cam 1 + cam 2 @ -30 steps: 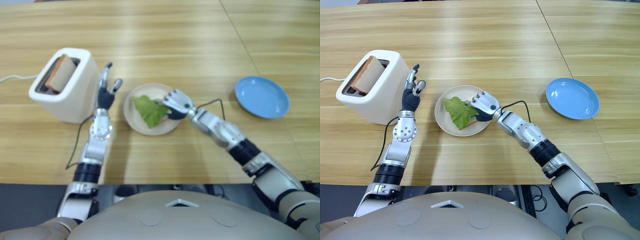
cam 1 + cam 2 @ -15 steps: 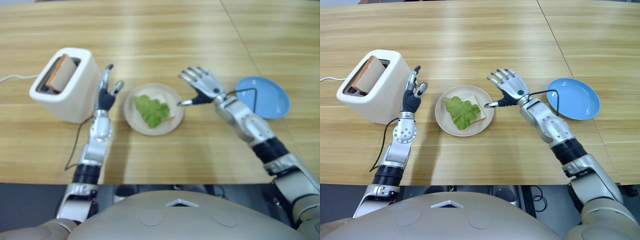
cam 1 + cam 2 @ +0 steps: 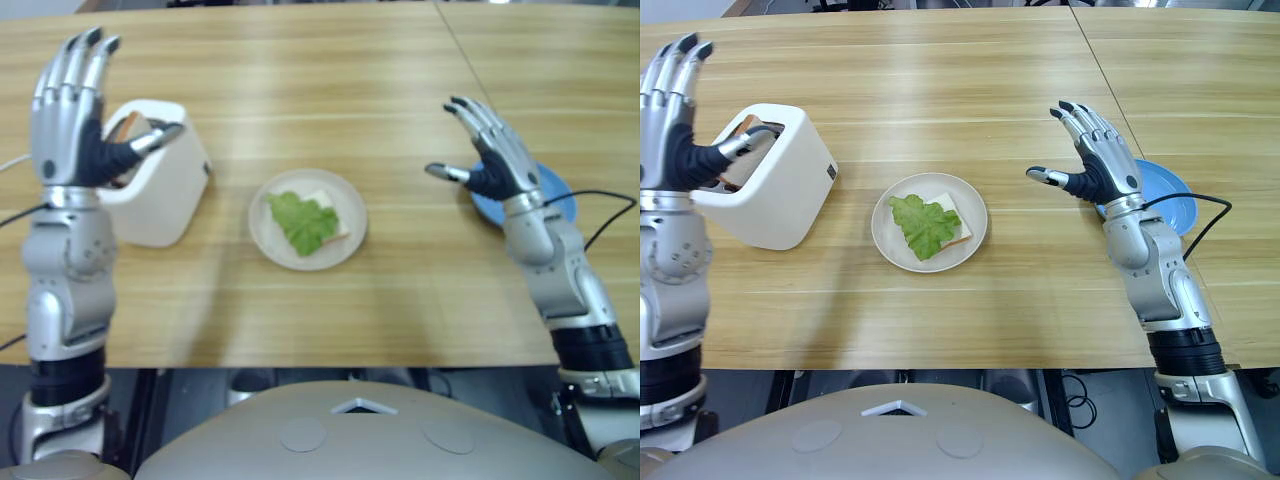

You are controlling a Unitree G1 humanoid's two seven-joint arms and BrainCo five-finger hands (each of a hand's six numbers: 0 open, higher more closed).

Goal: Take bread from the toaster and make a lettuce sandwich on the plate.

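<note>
Left robot hand [image 3: 675, 130] at toaster [image 3: 780, 205], left of plate [image 3: 970, 245]; right robot hand [image 3: 1097, 158] right of plate; both empty, fingers spread. Best: we pinch bread [image 3: 130, 125] by top edge, lift straight, cap lettuce [image 3: 923, 225].

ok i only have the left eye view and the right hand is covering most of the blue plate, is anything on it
Observer: No. From the right eye view more of the blue plate shows past the right hand, and that part is bare.
Operator: and the toaster, any bread in it, the left hand is in my way
Observer: Yes. A slice of bread stands in the slot of the toaster, just behind the thumb of the left hand. The hand is open and holds nothing; I cannot tell if the thumb touches the slice.
</note>
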